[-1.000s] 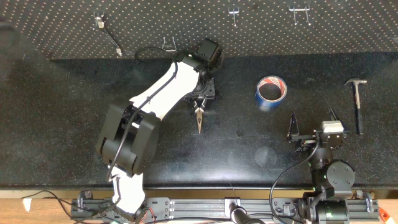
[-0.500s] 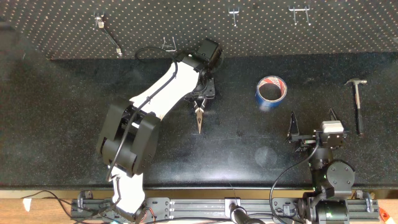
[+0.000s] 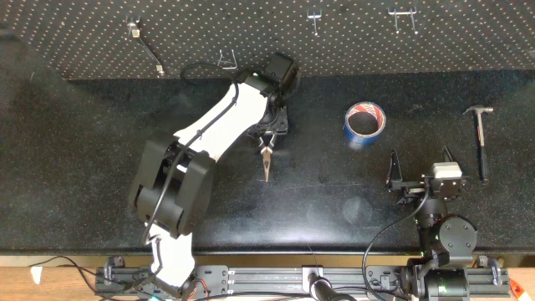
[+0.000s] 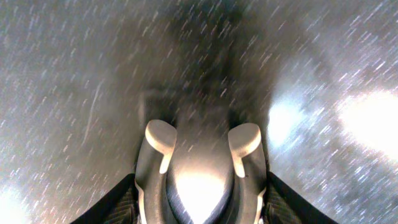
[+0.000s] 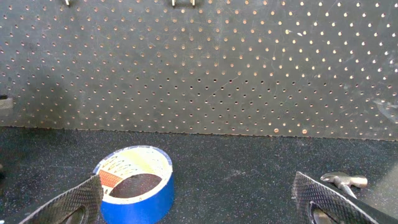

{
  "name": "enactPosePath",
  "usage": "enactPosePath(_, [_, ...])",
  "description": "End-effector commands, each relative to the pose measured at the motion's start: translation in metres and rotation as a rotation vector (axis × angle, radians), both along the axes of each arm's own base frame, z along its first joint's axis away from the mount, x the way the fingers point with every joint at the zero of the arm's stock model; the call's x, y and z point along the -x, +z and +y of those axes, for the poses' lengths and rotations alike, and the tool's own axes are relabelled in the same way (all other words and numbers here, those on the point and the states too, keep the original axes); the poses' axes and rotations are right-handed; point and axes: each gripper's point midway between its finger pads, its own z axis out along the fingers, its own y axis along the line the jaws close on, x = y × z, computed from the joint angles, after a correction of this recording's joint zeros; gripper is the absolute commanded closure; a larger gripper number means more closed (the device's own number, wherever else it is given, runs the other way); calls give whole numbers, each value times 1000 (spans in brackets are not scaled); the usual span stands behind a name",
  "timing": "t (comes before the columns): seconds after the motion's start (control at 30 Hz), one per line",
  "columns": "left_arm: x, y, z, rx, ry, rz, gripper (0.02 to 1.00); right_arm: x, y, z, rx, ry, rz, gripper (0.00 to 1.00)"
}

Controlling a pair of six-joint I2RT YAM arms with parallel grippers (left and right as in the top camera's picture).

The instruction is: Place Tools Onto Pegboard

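Left jaws look clamped on the pliers [image 3: 267,163], right jaws wide open, empty; lift straight, grip firm, aim for pegboard [image 3: 351,42] hook [image 3: 226,58].

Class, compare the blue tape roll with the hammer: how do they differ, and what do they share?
The tape roll is a round blue ring, standing hole-up; the hammer is long and thin, lying flat. The tape roll sits nearer the middle of the table, the hammer near its right end. Both rest ungripped.

Black speckled worktop [image 3: 75,167], soft glare patch [image 3: 358,211]
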Motion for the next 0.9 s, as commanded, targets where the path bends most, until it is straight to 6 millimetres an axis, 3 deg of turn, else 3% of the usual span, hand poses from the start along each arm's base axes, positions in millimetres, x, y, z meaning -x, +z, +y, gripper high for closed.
enactPosePath(0.03, [-2, 64, 14, 1, 13, -129, 989, 0, -1, 0, 11, -2, -1, 5])
enactPosePath(0.17, [11, 116, 28, 0, 22, -213, 989, 0, -1, 0, 11, -2, -1, 5])
enactPosePath(0.33, [53, 175, 61, -17, 36, -298, 989, 0, -1, 0, 11, -2, -1, 5])
enactPosePath(0.43, [87, 171, 81, -12, 42, -327, 989, 0, -1, 0, 12, -2, -1, 5])
enactPosePath(0.5, [90, 161, 95, -14, 76, -420, 989, 0, -1, 0, 11, -2, -1, 5])
enactPosePath(0.63, [57, 156, 109, -23, 134, -636, 989, 0, -1, 0, 11, -2, -1, 5])
enactPosePath(0.67, [32, 165, 106, -64, 88, -737, 991, 0, -1, 0, 12, -2, -1, 5])
enactPosePath(0.8, [-27, 200, 97, -136, 36, -990, 989, 0, -1, 0, 12, -2, -1, 5])
enactPosePath(0.9, [-54, 237, 92, -192, -3, -1172, 991, 0, -1, 0, 12, -2, -1, 5])
